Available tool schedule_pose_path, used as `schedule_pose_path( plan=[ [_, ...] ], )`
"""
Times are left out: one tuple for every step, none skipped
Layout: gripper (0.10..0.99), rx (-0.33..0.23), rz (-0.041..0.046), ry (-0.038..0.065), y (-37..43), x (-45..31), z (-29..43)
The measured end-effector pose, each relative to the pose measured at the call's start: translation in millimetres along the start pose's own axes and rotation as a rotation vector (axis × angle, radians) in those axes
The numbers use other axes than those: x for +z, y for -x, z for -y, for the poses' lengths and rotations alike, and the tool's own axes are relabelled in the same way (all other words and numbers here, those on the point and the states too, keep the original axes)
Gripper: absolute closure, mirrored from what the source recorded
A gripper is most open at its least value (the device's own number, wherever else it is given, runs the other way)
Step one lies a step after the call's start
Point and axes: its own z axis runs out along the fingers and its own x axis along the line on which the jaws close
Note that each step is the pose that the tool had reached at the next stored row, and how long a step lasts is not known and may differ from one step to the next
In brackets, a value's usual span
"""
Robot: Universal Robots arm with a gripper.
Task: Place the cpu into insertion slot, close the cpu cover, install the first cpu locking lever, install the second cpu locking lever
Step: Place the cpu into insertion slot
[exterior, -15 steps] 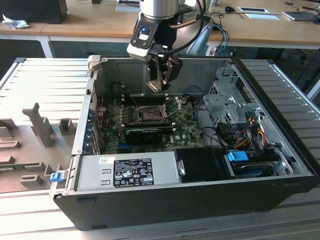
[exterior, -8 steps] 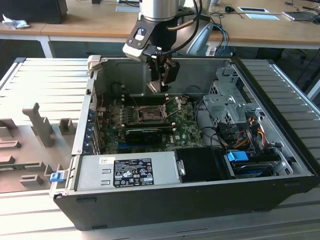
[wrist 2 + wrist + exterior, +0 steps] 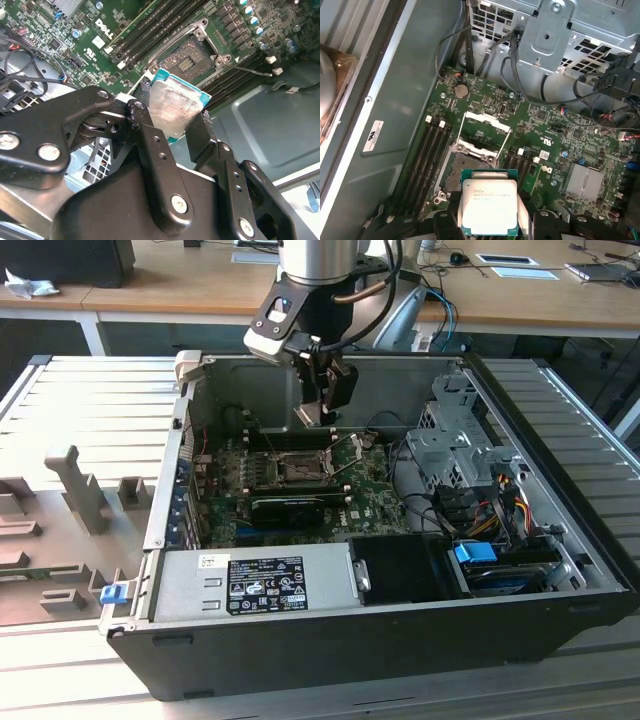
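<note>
Gripper (image 3: 171,115): clamped on the cpu (image 3: 175,95), black fingers (image 3: 150,140) pinching two opposite edges.
Cpu: held in the air near the insertion slot (image 3: 461,167) – not seated, socket bare.
Cpu cover (image 3: 487,121): stood open (swung up off the socket).
Setting: green motherboard (image 3: 560,145) inside an open computer case (image 3: 330,650) – arm reaching in from above.

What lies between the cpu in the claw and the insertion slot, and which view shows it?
Nothing. In the second wrist view the claw holds the cpu off the open insertion slot; the stretch between is bare.
</note>
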Motion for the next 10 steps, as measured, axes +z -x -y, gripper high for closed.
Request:
schedule_pose_path(
  plan=[
    [0.557, 0.005, 0.0004, 0.0, 0.0, 0.2, 0.0],
    [0.557, 0.01, 0.0008, 0.0, 0.0, 0.4, 0.0],
    [0.557, 0.016, 0.0013, 0.0, 0.0, 0.6, 0.1],
    [0.557, 0.024, 0.002, 0.0, 0.0, 0.8, 0.1],
    [0.557, 0.031, 0.0026, 0.0, 0.0, 1.0, 0.1],
    [0.557, 0.037, 0.003, 0.0, 0.0, 1.1, 0.1],
    [0.557, 0.05, 0.0039, 0.0, 0.0, 1.4, 0.1],
    [0.557, 0.06, 0.0047, 0.001, -0.1, 1.6, 0.1],
    [0.557, 0.068, 0.0055, 0.001, -0.1, 1.7, 0.1],
    [0.557, 0.085, 0.0069, 0.001, -0.1, 1.9, 0.1]
  ],
)
